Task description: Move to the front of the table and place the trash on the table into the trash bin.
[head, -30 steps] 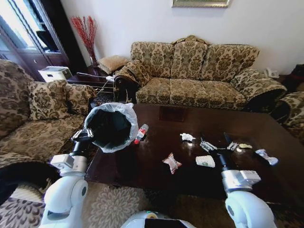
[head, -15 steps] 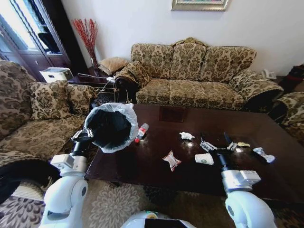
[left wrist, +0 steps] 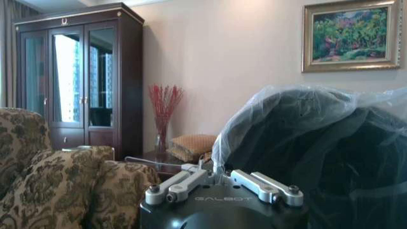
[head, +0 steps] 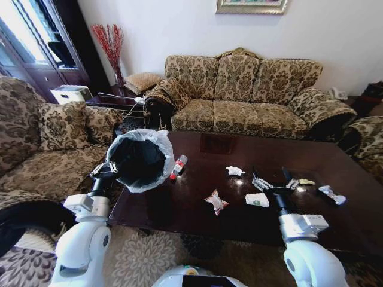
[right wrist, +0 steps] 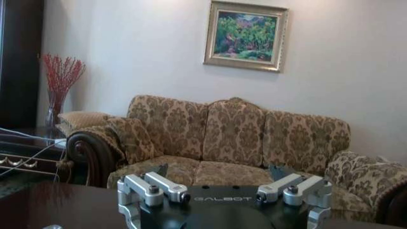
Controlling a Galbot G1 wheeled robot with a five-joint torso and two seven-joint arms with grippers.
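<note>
- The trash lies scattered on your table (head: 197, 209), mostly on its right half: a clear bottle (head: 178, 168) with a red label lies near the left end, just beside the bin.
- A crumpled white tissue (head: 235, 171) sits toward the middle, with a crinkled wrapper (head: 216, 202) nearer to you and a small paper cup (head: 258, 200) lying on its side to the right of that.
- Farther right you have a small yellowish scrap (head: 307, 182) and another wrapper (head: 332, 195) close to the table's right end.
- The trash bin (head: 140, 159), black with a white bag ruffled over its rim, is held up at the table's left corner and tilted so its mouth faces you.
- Your left gripper (head: 105, 169) is clamped on the bin's rim; in the left wrist view the bagged bin (left wrist: 318, 157) rises just past the closed-in fingers (left wrist: 171, 187).
- Your right gripper (head: 272, 181) hangs over the right half of the table with its jaws spread wide and nothing between them, the cup just beside it.
- Beyond the table stands a patterned sofa (head: 245, 95), with a second one (head: 42, 143) on your left and a dark cabinet (left wrist: 76, 81) in the corner.
</note>
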